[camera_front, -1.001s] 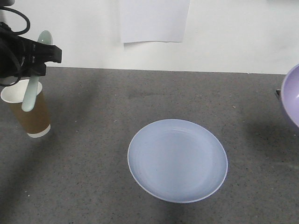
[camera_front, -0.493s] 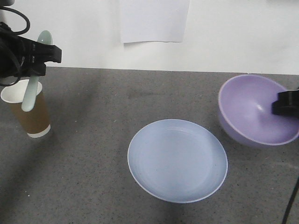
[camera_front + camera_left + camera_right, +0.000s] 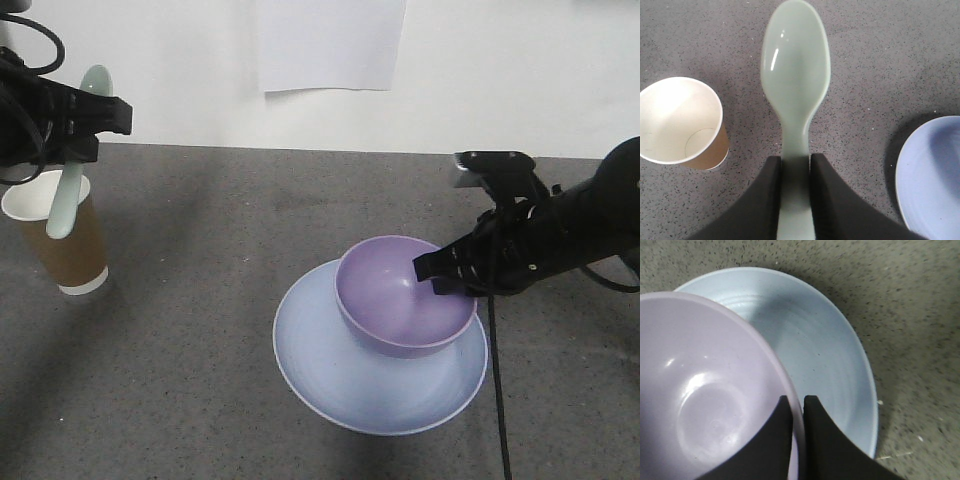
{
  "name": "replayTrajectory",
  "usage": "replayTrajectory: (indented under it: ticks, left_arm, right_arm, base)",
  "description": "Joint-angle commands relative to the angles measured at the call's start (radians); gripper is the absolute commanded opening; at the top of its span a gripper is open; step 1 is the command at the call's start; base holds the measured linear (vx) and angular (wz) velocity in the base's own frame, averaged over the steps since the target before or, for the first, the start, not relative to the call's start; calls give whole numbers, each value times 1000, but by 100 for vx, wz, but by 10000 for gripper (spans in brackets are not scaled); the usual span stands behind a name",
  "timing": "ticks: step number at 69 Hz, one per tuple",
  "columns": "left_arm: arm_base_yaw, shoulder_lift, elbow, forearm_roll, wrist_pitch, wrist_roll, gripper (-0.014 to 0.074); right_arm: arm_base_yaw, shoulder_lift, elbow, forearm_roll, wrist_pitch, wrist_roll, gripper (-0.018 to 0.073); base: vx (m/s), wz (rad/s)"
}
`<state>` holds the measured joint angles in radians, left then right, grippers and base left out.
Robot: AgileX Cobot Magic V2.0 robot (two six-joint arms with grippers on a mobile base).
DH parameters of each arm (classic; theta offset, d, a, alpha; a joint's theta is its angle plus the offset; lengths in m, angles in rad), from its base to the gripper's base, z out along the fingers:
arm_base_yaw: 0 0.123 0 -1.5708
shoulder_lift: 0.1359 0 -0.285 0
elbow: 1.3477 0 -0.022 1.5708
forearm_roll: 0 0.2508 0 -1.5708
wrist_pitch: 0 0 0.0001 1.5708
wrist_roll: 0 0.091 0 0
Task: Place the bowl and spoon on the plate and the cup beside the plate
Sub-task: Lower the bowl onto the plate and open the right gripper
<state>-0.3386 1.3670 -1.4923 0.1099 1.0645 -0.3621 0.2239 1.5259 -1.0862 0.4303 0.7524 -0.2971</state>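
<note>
So, right pincer [image 3: 796, 402]: clamped on the bowl's rim, one jaw inside the wall and one outside, at the bowl's 3 o'clock in the front view.
Bowl [image 3: 405, 295]: over the plate, toward its 1 o'clock; it looks set down or nearly so, but contact with the plate cannot be told.
Plate [image 3: 330, 370]: flat on the tabletop [image 3: 200, 250], with its 7 o'clock part bare.
Left pincer [image 3: 795, 167]: closed on the spoon's handle, holding it in the air.
Spoon [image 3: 795, 80]: the long axis runs straight out of the pincer, with the head toward 12 o'clock in the left wrist view.
Cup [image 3: 65, 240]: upright, at the plate's 9 o'clock and well apart from it.
Deciding relation: from the left pincer the plate lies at about 4 o'clock. The bare part of the plate faces that arm, so it is probably the place for the spoon.
Left wrist view only: the cup is empty and the spoon sits beside it, not in it; the front view overlaps the two.
Right wrist view only: the jaws straddle the rim, which the front view hides.
</note>
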Motion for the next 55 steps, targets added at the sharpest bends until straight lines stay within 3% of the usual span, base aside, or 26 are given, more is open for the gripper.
replayTrajectory:
  ticks: [1,36,55]
  left_arm:
    - [-4,-31,-25,7,-57,-4,-6]
    - [-4,-31,-25,7,-57,-4,-6]
    - [-4,-31,-25,7,-57,-4,-6]
  right_arm:
    - [22,0,-30,18,-70,-2,-3]
    - [52,93,-30,18,-70,-1,9]
    - [52,93,-30,18,-53,-1,132]
  base:
    - [0,0]
    - [0,0]
    - [0,0]
